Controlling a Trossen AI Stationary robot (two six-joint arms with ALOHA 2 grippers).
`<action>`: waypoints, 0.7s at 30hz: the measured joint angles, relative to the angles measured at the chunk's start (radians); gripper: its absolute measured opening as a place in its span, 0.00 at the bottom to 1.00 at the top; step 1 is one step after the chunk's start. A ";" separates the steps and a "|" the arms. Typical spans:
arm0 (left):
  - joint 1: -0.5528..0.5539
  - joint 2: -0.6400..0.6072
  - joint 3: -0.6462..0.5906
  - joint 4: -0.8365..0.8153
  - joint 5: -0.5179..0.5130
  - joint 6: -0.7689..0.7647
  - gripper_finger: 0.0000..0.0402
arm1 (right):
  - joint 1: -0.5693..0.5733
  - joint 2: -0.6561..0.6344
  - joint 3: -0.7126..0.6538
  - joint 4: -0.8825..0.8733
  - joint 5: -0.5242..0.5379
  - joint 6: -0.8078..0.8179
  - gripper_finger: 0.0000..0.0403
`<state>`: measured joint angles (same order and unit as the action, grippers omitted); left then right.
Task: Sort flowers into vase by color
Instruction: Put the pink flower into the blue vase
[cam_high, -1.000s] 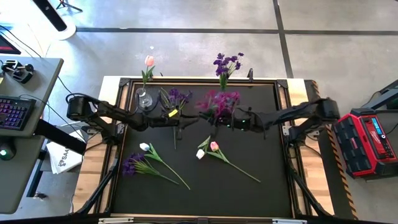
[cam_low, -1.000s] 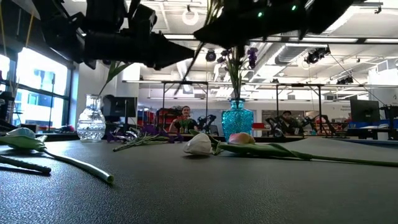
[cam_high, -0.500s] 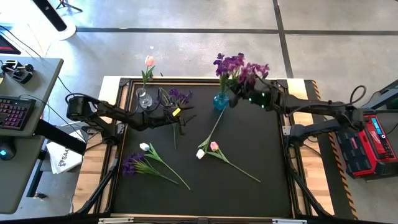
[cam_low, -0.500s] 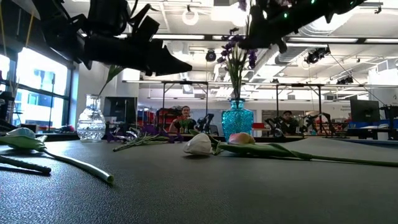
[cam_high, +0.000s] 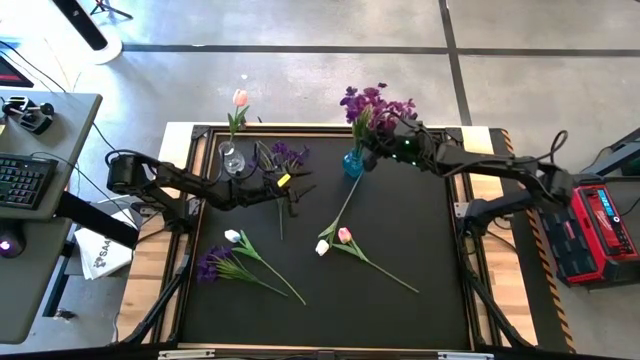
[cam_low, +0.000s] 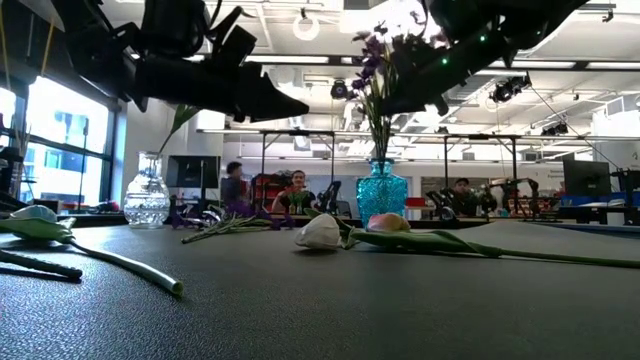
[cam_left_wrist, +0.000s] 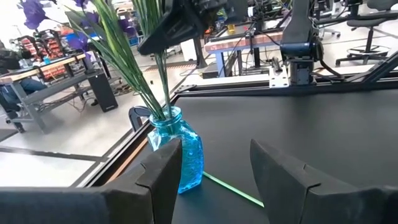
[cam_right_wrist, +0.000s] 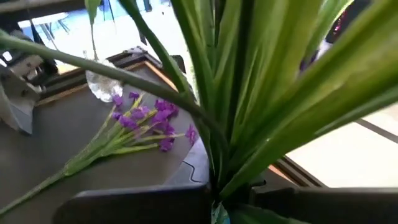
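My right gripper (cam_high: 374, 150) is at the far edge, right beside the blue vase (cam_high: 352, 163), shut on a purple flower (cam_high: 396, 108). The vase holds other purple flowers (cam_high: 360, 98). My left gripper (cam_high: 292, 192) hangs open above the table, level, with the blue vase (cam_left_wrist: 180, 155) beyond its fingers. A clear vase (cam_high: 232, 160) at the far left holds a pink tulip (cam_high: 240, 98). A purple flower (cam_high: 282, 154) lies near the left gripper. Lying flat are a white tulip (cam_high: 322, 247) and pink tulip (cam_high: 344, 235) mid-table, and a white tulip (cam_high: 232, 236) and purple flower (cam_high: 212, 266) at the near left. My right gripper pinches the purple flower's bundle of green stalks and leaves (cam_right_wrist: 217, 180) between its two fingers, well below the bloom. It comes from the table's right, slanting a little downward. The flower stands nearly upright over the blue vase; I cannot tell whether its lower end is inside the mouth.
The black mat is framed by a raised rim (cam_high: 320, 128). A desk with a keyboard (cam_high: 25, 180) stands off the left side, a red case (cam_high: 598, 225) off the right. People sit at benches in the room beyond (cam_low: 296, 190).
My right gripper has swung from the middle of the table toward the far edge and up to the blue vase, carrying the purple flower with it and tipping it more upright. My left gripper has stayed in place and its fingers have opened wider.
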<state>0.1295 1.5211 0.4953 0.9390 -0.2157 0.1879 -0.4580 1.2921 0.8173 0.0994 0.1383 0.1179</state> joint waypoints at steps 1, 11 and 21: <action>-0.001 0.000 0.000 0.000 0.000 0.000 0.44 | 0.000 0.006 0.000 -0.002 -0.001 -0.004 0.00; -0.018 0.000 0.000 -0.002 0.002 -0.001 0.44 | 0.035 0.010 0.002 0.004 0.028 -0.056 0.31; -0.037 0.000 0.000 -0.042 0.002 -0.003 0.44 | 0.035 0.010 0.241 -0.446 0.060 0.026 0.63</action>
<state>0.0928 1.5211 0.4950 0.8973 -0.2142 0.1844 -0.4225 1.3018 1.0586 -0.3461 0.1985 0.1442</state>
